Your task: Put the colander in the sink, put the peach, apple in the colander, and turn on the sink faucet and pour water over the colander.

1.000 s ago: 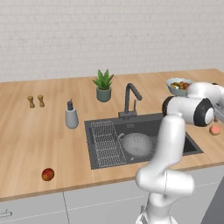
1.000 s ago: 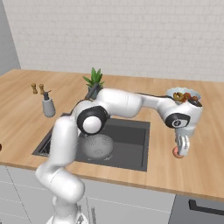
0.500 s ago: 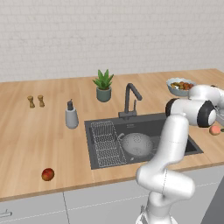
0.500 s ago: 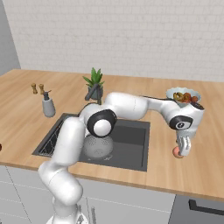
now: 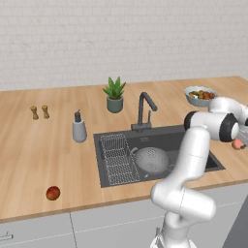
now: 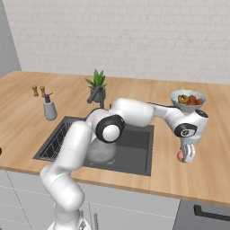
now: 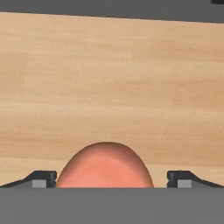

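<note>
The arm reaches to the right of the sink (image 5: 215, 164), and the gripper (image 6: 185, 157) points down at the wooden counter (image 5: 29, 150) there. Its jaws stand partly open, one finger on each side of the peach (image 7: 105, 165), the left one touching it and a small gap on the right, so it is not yet firmly gripped. In the hand view the peach sits between the two finger tips (image 7: 41, 178), resting on the counter. In the right base view the peach (image 6: 180, 155) shows as a small pinkish ball beside the fingers, and in the left base view the peach (image 5: 237, 144) is partly hidden behind the hand.

The colander (image 5: 151, 160) lies in the sink, in the middle of the basin, just to the right of a flat wire rack (image 5: 117, 157). The faucet (image 5: 144, 110) stands behind the sink. The apple (image 5: 53, 193) lies on the counter far to the left, near the front edge, well apart from the sink. A bowl of mixed fruit (image 6: 187, 99) stands on the counter behind the gripper. A soap dispenser (image 5: 78, 128) stands left of the sink, and a small potted plant (image 5: 114, 95) is near the faucet.
</note>
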Motion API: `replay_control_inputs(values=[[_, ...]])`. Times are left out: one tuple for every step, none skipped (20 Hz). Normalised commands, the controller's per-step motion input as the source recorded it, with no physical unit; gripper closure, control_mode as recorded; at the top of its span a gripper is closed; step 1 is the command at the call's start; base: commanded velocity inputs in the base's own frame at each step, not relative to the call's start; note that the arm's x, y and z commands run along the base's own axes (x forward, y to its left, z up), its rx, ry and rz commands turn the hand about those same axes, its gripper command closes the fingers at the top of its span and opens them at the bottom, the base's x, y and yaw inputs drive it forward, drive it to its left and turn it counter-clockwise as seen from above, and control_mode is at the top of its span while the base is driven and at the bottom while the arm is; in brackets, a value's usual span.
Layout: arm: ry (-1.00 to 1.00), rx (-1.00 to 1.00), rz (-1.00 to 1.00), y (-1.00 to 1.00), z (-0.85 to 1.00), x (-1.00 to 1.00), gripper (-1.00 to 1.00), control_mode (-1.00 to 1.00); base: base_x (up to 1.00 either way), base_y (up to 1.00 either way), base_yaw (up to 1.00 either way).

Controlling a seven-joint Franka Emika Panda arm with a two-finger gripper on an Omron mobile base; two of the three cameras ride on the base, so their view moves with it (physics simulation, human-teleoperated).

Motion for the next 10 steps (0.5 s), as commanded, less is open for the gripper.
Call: replay_control_inputs(values=[[0.00, 0.00, 0.00, 0.00, -0.33, 0.00, -1.00, -1.00, 0.00, 0.00, 0.00], [0.00, 0.00, 0.00, 0.00, -0.32, 0.00, -1.00, -1.00, 0.00, 0.00, 0.00], [0.00, 0.00, 0.00, 0.00, -0.31, 0.00, -1.00, -1.00, 0.00, 0.00, 0.00], [0.00, 0.00, 0.00, 0.00, -0.31, 0.00, -1.00, -1.00, 0.00, 0.00, 0.00], [0.00, 0.00, 0.00, 0.00, -0.31, 0.00, -1.00, -1.00, 0.00, 0.00, 0.00], [0.00, 0.00, 0.00, 0.00, -0.30, 0.00, -1.00, -1.00, 0.00, 0.00, 0.00], [-0.02, 0.00, 0.00, 0.00, -0.30, 0.00, -1.00, -1.00, 0.00, 0.00, 0.00], [-0.03, 0.00, 0.00, 0.00, -0.28, 0.00, -1.00, -1.00, 0.00, 0.00, 0.00], [-0.05, 0.00, 0.00, 0.00, -0.28, 0.00, -1.00, -1.00, 0.00, 0.00, 0.00], [-0.05, 0.00, 0.00, 0.00, -0.28, 0.00, -1.00, -1.00, 0.00, 0.00, 0.00]])
